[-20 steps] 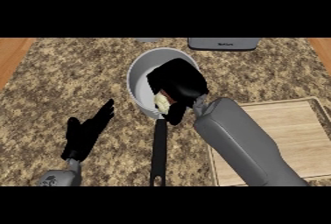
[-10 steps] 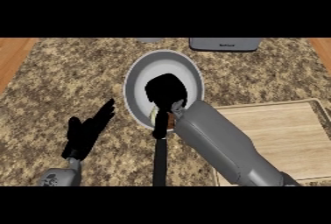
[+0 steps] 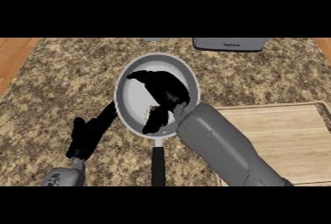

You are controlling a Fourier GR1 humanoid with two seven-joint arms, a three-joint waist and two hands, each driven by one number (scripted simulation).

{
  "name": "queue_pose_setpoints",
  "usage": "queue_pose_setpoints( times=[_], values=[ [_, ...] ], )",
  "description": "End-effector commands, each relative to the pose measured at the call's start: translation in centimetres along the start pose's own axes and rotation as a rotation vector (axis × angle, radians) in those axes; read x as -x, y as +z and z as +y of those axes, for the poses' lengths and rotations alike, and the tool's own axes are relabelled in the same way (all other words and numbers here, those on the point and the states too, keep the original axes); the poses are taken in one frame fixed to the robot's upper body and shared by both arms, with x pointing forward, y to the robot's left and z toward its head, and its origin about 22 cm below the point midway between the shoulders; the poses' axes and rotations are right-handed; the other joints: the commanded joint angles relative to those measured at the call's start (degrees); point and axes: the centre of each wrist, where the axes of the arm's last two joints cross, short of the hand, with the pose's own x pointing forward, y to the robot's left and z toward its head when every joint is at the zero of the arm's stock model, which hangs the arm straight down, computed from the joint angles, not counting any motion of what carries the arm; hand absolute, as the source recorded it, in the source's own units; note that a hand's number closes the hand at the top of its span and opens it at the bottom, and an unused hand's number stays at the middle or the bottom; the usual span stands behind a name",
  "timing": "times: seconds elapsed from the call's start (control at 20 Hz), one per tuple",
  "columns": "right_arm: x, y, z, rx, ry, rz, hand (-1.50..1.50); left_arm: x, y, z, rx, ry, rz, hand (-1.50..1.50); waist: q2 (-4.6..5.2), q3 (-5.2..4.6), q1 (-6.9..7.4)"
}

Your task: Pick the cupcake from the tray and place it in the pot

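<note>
Right hand (image 3: 167, 89): inside the pot (image 3: 132, 116), opened, hiding most of the cupcake (image 3: 155, 107).
Left hand (image 3: 90, 133): resting, fingers straight.

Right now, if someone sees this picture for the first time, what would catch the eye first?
First the white pot in the middle of the speckled counter, with the right robot hand reaching into it, fingers opened; a small bit of the cupcake shows under that hand. The left robot hand rests open left of the pot, and the wooden tray lies at the right.
</note>
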Motion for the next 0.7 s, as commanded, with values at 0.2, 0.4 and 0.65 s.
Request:
queue_pose_setpoints(
  times=[0.2, 0.4, 0.65],
  values=[
    [0.2, 0.3, -4.3, 0.38, -0.451, -0.034, -1.5, -0.1, -0.4, -0.2, -0.007, 0.001, -0.004, 0.0, -0.09, -0.04, -0.9],
    [2.3, -0.4, -7.2, 0.488, -0.548, -0.033, -1.5, -0.4, -0.3, 2.5, -0.046, -0.013, 0.003, 0.0, 0.03, -0.07, -1.74],
    [7.9, 2.0, -9.3, 0.53, -0.64, -0.08, -1.5, 1.1, 1.6, -0.3, -0.032, 0.008, -0.002, 0.0, -0.3, -0.05, -2.29]
  ],
)
